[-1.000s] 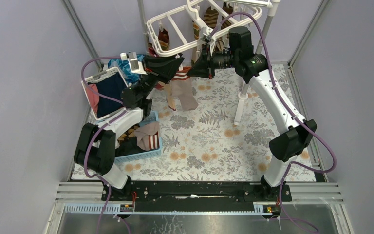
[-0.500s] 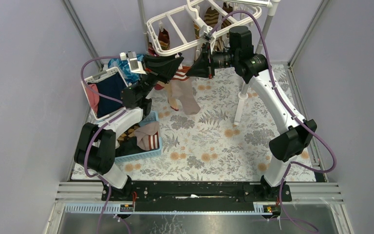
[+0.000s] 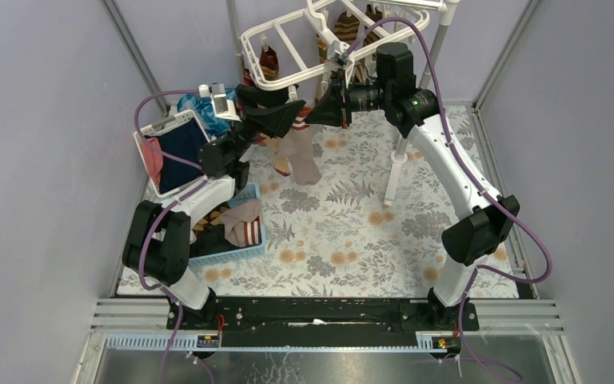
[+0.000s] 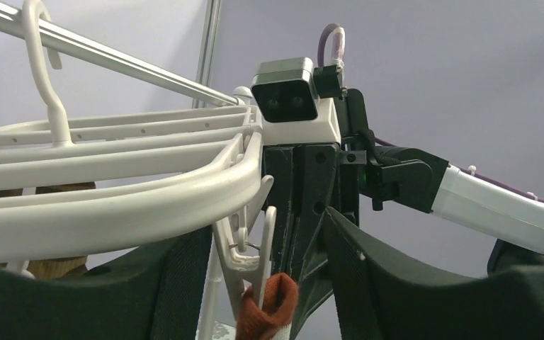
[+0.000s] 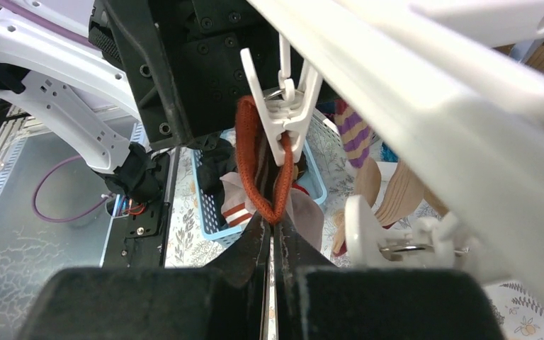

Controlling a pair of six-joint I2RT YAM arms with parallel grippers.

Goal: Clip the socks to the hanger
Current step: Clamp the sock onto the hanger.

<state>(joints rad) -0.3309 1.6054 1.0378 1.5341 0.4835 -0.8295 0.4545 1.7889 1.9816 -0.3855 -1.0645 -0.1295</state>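
Showing the clipping step at its riskiest point, read from the near edge outward. At 8 o'clock on the flowered mat (image 3: pixel 352 240), a blue basket (image 3: pixel 232 256) holds more socks (image 3: pixel 244 228) not yet hung. Beyond it, toward 11 o'clock, the left gripper (image 3: pixel 290 110) has its fingers spread wide, one on each side of a white clip (image 5: pixel 287 124) without touching it. The right gripper (image 3: pixel 313 117), reaching in from 1 o'clock, has its fingers pressed together, with the tips just under the red cuff (image 5: pixel 255 163); whether they nip a fold cannot be told. The tan sock (image 3: pixel 300 156) hangs from that clip, its cuff doubled into a loop and apparently caught by one side only. Farthest, at 12 o'clock, the white hanger (image 3: pixel 288 80) on its pole (image 3: pixel 400 160) carries other socks (image 3: pixel 345 28).

Likely failures:
- The shallow bite lets the cuff slip, and the sock drops to the mat.
- A finger drawn back carelessly hooks the clip or cuff and tugs it free.
- The two grippers, nearly nose to nose, knock together.
- A bump sets the hanger swinging and loosens the socks hung there.
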